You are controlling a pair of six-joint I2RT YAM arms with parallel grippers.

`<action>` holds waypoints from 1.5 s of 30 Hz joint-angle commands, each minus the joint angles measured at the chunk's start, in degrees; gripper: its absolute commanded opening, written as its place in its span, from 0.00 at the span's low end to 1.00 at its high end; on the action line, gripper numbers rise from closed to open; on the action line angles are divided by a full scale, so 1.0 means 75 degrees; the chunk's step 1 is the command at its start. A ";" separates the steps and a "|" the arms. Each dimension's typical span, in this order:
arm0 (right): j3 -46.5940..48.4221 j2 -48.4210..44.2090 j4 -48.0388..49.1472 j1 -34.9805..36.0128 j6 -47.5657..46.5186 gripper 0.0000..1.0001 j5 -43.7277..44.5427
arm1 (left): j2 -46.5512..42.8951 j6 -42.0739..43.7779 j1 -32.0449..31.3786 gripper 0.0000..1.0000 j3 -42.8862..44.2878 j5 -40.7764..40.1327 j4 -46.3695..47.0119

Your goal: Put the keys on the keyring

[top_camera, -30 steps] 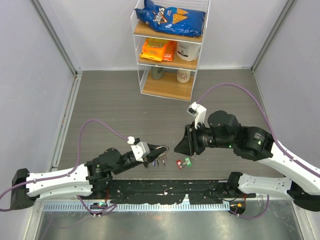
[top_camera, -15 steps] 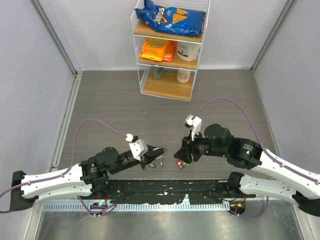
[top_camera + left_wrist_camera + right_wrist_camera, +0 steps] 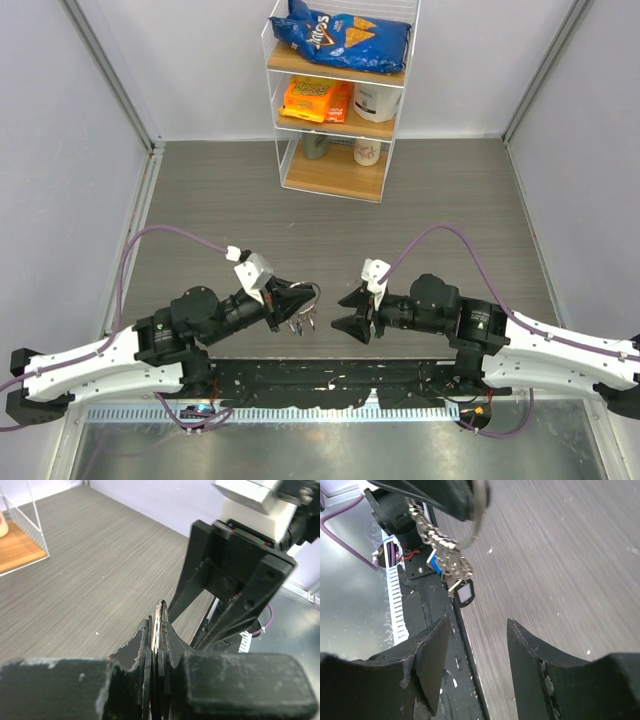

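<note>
the right gripper [image 3: 347,318] has dropped to lower centre, jaws now spread and empty, facing the left gripper [image 3: 306,297] pinching the keyring [image 3: 479,520]: probably nothing to thread yet.

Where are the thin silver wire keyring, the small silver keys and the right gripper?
thin silver wire keyring [image 3: 479,517], right wrist view, wire arc.
small silver keys [image 3: 451,566], right wrist view, bunched middle.
right gripper [image 3: 343,311], top view, between fingertips.
</note>
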 commanded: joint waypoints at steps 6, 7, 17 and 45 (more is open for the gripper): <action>-0.0420 0.0388 0.2740 0.1317 -0.2367 0.57 0.1396 | -0.0087 -0.1074 0.0029 0.00 0.0821 -0.0955 -0.0770; -0.0432 0.0458 0.2869 0.1562 -0.2509 0.57 0.1572 | -0.0098 -0.1133 0.0029 0.00 0.0833 -0.0955 -0.0782; -0.0690 0.0810 0.4230 0.2268 -0.3917 0.47 0.3437 | -0.0239 -0.1415 0.0029 0.00 0.0950 -0.0791 -0.0900; -0.0209 0.1807 0.4699 0.2385 -0.4304 0.41 0.3449 | -0.0543 -0.1579 0.0029 0.00 0.0985 -0.0744 -0.1005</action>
